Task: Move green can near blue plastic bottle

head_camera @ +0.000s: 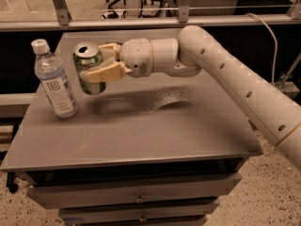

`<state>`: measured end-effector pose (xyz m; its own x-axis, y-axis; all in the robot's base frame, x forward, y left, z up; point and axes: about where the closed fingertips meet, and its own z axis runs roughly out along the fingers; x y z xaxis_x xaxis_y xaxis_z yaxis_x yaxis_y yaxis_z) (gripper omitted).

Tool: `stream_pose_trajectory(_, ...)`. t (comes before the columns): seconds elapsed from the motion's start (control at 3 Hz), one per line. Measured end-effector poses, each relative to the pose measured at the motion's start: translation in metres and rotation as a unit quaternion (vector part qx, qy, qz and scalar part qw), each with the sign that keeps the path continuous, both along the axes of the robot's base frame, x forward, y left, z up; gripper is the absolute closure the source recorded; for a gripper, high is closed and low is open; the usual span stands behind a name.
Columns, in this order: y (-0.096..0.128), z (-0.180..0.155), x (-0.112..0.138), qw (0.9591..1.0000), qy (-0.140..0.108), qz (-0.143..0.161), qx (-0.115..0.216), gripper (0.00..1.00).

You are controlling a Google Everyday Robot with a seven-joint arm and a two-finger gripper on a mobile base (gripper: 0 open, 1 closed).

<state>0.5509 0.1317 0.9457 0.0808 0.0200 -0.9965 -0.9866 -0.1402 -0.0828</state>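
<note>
The green can (88, 69) has a silver top and is held upright just above the grey cabinet top (141, 131). My gripper (101, 62) is shut on the green can, one tan finger (104, 73) across its front and the other behind it. The blue plastic bottle (54, 79), clear with a white cap and white label, stands upright at the left of the cabinet top, a short gap to the left of the can. My white arm (235, 79) reaches in from the right.
The cabinet's front edge and drawers (136, 197) lie below. A metal rail (150, 20) runs behind the cabinet. A cable (268, 36) hangs at the right. The floor shows at both lower corners.
</note>
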Motion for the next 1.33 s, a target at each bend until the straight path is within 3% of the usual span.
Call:
stream_pose_trajectory(0.67,0.001,-0.033,0.001,0.9997,0.002,0.008,-0.022,1.00)
stream_pose_trajectory(1.33,0.005,-0.052,0.007,0.9992,0.000,0.015,-0.037,0.60)
